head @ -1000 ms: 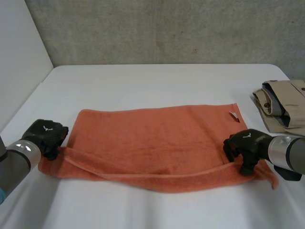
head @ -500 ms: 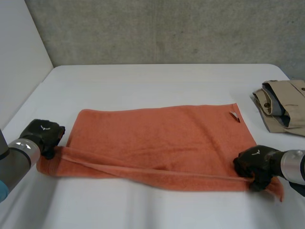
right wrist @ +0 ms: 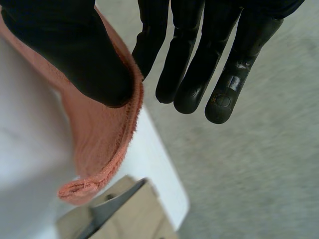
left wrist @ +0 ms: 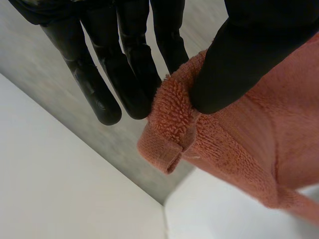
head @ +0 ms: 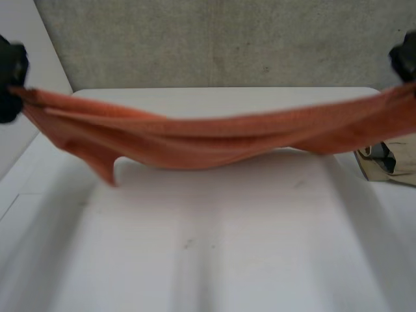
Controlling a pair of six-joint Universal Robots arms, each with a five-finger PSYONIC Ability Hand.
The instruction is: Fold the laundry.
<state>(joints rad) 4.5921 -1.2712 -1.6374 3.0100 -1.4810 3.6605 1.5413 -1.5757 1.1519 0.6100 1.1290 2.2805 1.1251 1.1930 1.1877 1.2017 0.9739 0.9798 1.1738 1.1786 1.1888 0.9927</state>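
Carrying surface (head: 208,260): white and wide. Its far strip shows above the towel (head: 208,140), and it bears the clothes (head: 390,166) at its right side.
Towel: orange terry, lifted above the surface and gathered into a narrow band. Its long axis runs side to side, from the left hand (head: 10,71) across to the right hand (head: 404,58). The middle sags, and a loose flap hangs down near the left end; I cannot tell whether that flap touches the surface.
Clothes: a beige folded pile, partly covered by the towel's right end and cut off at the edge of the head view. One corner of it also appears in the right wrist view, beyond the towel's hem (right wrist: 129,214).
Left hand (left wrist: 239,64): the thumb presses the towel's rolled corner (left wrist: 174,124) against straight fingers, pinching it. In the head view the hand is cut off at the edge.
Right hand (right wrist: 65,45): the thumb clamps the towel's edge (right wrist: 99,144) against straight fingers, grasping it. It too is half cut off in the head view.
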